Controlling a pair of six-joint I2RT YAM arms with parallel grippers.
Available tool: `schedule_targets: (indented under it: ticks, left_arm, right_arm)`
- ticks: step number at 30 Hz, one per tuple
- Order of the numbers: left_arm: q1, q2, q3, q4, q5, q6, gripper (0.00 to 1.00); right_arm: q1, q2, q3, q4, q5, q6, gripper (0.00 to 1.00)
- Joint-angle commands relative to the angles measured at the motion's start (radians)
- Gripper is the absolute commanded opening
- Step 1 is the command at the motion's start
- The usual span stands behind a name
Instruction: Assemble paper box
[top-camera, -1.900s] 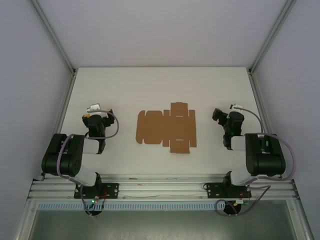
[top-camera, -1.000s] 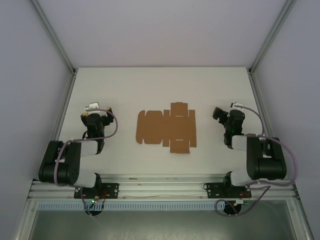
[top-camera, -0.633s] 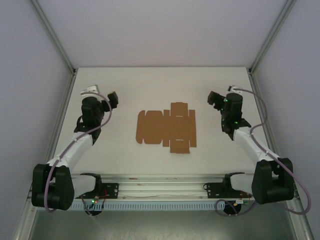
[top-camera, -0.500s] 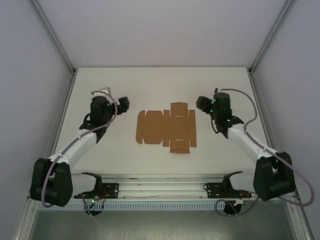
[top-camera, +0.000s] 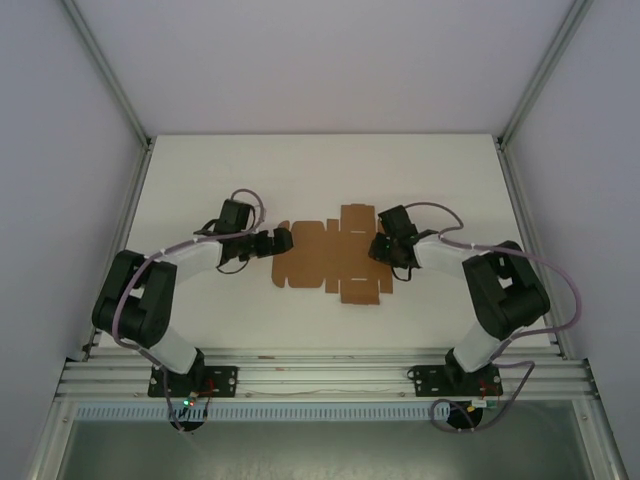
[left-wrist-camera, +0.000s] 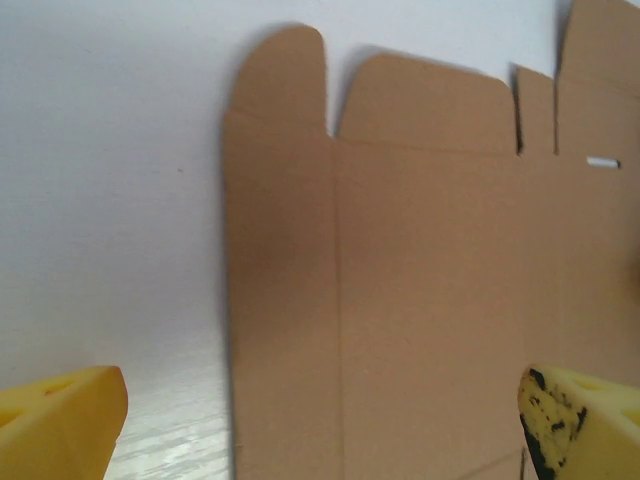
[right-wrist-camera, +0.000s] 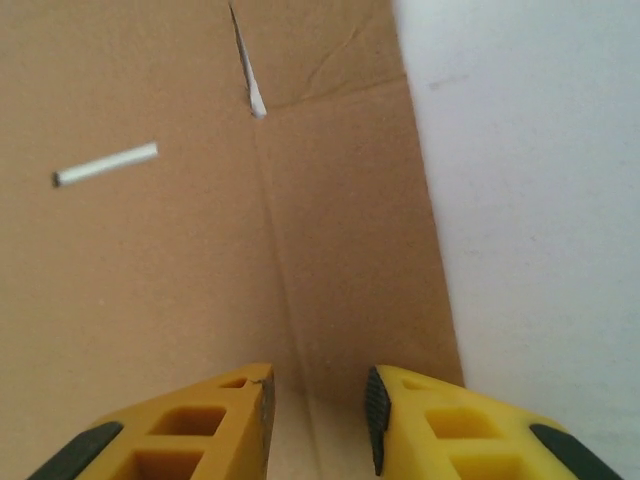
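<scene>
The paper box (top-camera: 330, 258) is a flat brown die-cut sheet lying on the white table. My left gripper (top-camera: 283, 241) sits low at the sheet's left edge. In the left wrist view its yellow fingers (left-wrist-camera: 70, 415) stand wide open (left-wrist-camera: 322, 400), spanning the sheet's left panel (left-wrist-camera: 420, 280) and touching nothing. My right gripper (top-camera: 378, 247) is at the sheet's right edge. In the right wrist view its jaws (right-wrist-camera: 318, 400) are narrowed but still apart, just above a fold line of the right flap (right-wrist-camera: 180, 260), with nothing pinched between them.
White tabletop (top-camera: 320, 170) lies behind the sheet, with more bare surface to its left and right. An aluminium rail (top-camera: 320, 375) carrying both arm bases runs along the near edge. Grey walls and slanted frame posts (top-camera: 110, 80) enclose the sides.
Both arms swung in from the table's sides and dropped to the sheet's left and right edges. The right gripper's jaws have narrowed; the left stayed wide open. The sheet has not moved.
</scene>
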Motion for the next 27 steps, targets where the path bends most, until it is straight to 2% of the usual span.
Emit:
schedule_targets:
  ticks: [1,7,13,18,22,25,27]
  left_arm:
    - [-0.003,0.015,0.019,0.005,0.089,-0.018,1.00]
    - [-0.003,0.101,0.052,-0.001,0.163,-0.033,0.97]
    - [-0.037,0.169,0.134,-0.113,0.155,-0.006,0.93]
    - [-0.037,0.155,0.105,0.053,0.284,-0.083,0.89]
    - [-0.037,0.084,0.084,0.140,0.289,-0.109,0.84]
    - [-0.038,0.044,0.062,0.214,0.303,-0.117,0.78]
    - [-0.037,0.042,0.076,0.202,0.281,-0.100,0.73]
  right_arm:
    - [-0.014,0.071,-0.026,-0.018,0.001,0.052,0.29]
    - [-0.021,0.096,-0.051,-0.010,0.001,0.038,0.28]
    - [-0.020,0.072,-0.069,-0.006,0.003,-0.017,0.28]
    - [-0.019,0.074,-0.085,0.028,-0.012,-0.036,0.28]
    - [-0.020,0.089,-0.084,0.039,-0.010,-0.050,0.28]
    - [-0.019,0.090,-0.089,0.060,-0.020,-0.068,0.27]
    - [-0.020,0.085,-0.092,0.072,-0.027,-0.076,0.28]
